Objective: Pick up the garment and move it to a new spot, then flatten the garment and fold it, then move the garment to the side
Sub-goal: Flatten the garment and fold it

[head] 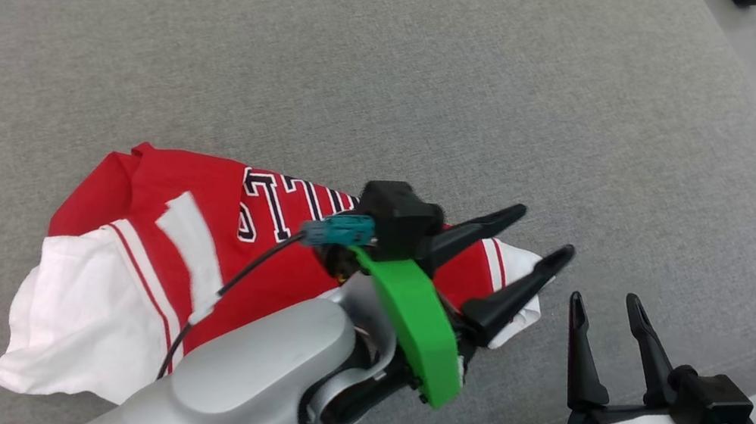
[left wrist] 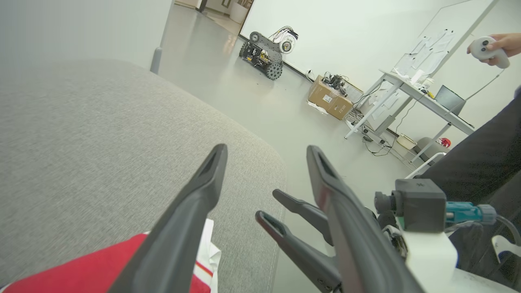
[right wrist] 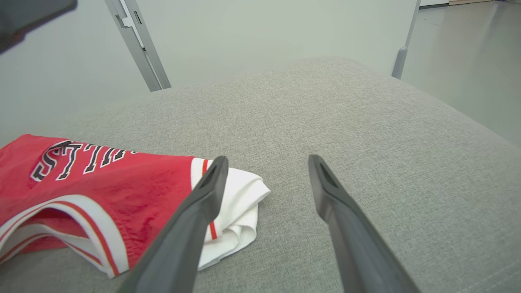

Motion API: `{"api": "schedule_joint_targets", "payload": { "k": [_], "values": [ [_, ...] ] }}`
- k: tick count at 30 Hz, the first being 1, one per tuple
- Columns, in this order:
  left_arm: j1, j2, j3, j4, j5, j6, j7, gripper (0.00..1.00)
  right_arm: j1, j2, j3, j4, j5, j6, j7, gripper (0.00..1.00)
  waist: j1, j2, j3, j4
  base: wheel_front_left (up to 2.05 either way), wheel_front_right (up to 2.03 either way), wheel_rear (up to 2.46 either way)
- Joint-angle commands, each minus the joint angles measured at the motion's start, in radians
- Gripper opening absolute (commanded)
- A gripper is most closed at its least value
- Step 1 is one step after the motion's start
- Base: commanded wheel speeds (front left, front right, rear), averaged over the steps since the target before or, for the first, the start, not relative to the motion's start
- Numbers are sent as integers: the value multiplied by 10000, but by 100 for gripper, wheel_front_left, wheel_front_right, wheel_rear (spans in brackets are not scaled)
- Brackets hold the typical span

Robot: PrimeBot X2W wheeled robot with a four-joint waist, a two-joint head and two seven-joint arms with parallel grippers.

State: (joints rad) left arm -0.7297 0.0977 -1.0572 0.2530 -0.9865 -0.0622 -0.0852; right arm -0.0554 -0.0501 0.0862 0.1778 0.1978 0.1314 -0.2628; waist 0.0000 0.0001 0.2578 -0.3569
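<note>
- Firstly, the garment [head: 136, 233], red with white panels and dark lettering, lies crumpled at the lower left of the head view on the grey cushion [head: 445, 85], with its white end reaching toward centre.
- My left pincer [head: 544, 230] stands at centre, over the garment's right end. Its fingers are spread apart with nothing between them.
- My right pincer [head: 603, 298] sits at lower right, just beside the left one, near the cushion's front edge. Its fingers are likewise apart and grip nothing.
- Left wrist view, upper right: a person's hand [left wrist: 502, 40] holds a pale controller [left wrist: 484, 48].
- Right wrist view: the garment occupies the lower left, its white corner beside my right pincer's left finger.
</note>
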Motion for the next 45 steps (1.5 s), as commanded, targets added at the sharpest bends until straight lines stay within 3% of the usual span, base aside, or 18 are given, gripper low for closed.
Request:
{"api": "schedule_joint_targets", "payload": {
  "k": [1,5,11,16,28,42,43,44,45],
  "values": [
    [409,315,209,-216,-130,224,-207,100,129,-6,-22,-20,-77,-14,-33,100,0,-1,-407,525,0,0,0],
    [1430,1271,915,-997,-368,1013,-860,100,306,-9,-103,11,-219,-14,-31,100,0,-1,-631,968,0,0,0],
    [3133,2733,2335,-1270,-244,2655,-1642,100,565,-10,-192,24,-399,-14,-33,100,0,-1,-951,1530,0,0,0],
    [4429,3215,3271,-1184,-310,3440,-1783,100,744,-9,-235,23,-550,-14,-33,100,0,-1,-1150,1893,0,0,0],
    [6164,3409,4206,-1015,-1101,3685,-1626,100,1034,-12,-280,44,-854,-14,-31,100,0,-1,-1334,2500,0,0,0],
    [6456,2813,4554,-678,-2534,2635,-1075,100,920,-10,-166,42,-853,-14,-33,100,0,-1,-1272,2432,0,0,0],
    [6436,2812,4586,-649,-2614,2552,-1057,40,938,-10,-169,42,-854,-14,-33,100,0,-1,-1262,2419,0,0,0],
    [6413,2803,4603,-628,-2645,2508,-1052,9,945,-10,-168,46,-852,-14,-33,100,0,-1,-1256,2406,0,0,0],
    [6378,2787,4615,-608,-2667,2420,-1057,0,944,-10,-169,54,-847,-14,-33,100,0,-1,-1250,2392,0,0,0]
  ]
}}
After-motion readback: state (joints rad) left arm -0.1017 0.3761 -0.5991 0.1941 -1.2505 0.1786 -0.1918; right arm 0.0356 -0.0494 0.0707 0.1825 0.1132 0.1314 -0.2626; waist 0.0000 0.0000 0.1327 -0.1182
